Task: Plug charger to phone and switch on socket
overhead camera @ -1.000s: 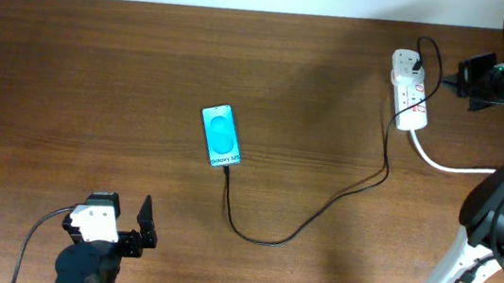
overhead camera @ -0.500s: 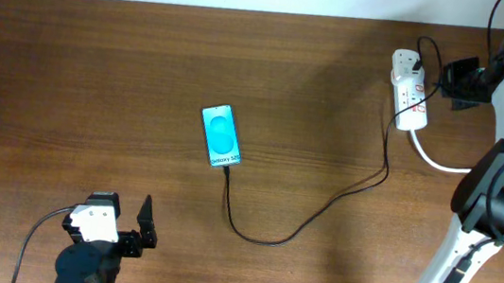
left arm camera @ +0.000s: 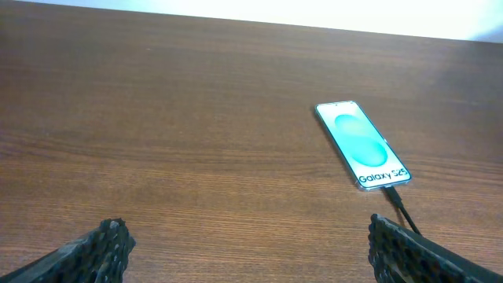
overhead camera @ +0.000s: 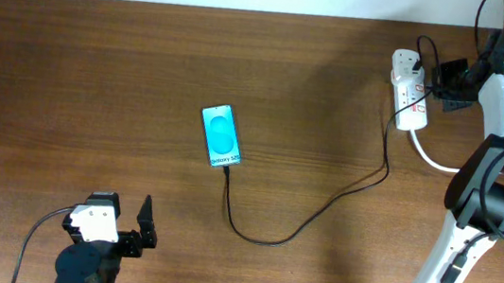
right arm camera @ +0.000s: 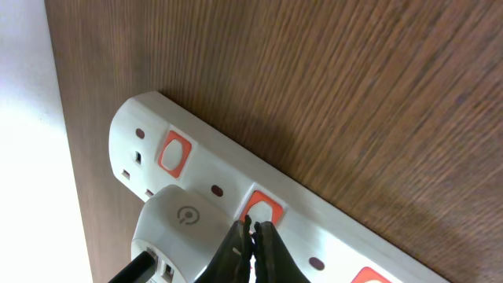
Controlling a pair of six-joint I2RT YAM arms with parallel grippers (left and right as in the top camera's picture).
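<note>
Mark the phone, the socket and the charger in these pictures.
phone (left arm camera: 363,145), left wrist view, middle of the screen.
socket (overhead camera: 410,93), overhead view, middle of the white strip.
charger (overhead camera: 261,243), overhead view, lowest bend of the black cable.

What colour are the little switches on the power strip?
Orange-red switches on a white power strip. The right wrist view shows them best.

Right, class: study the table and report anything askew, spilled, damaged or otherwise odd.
Nothing stands out. The phone lies flat, screen lit, with the charger cable running in a loose curve from its lower edge to the power strip. Nothing is spilled or visibly damaged.
</note>
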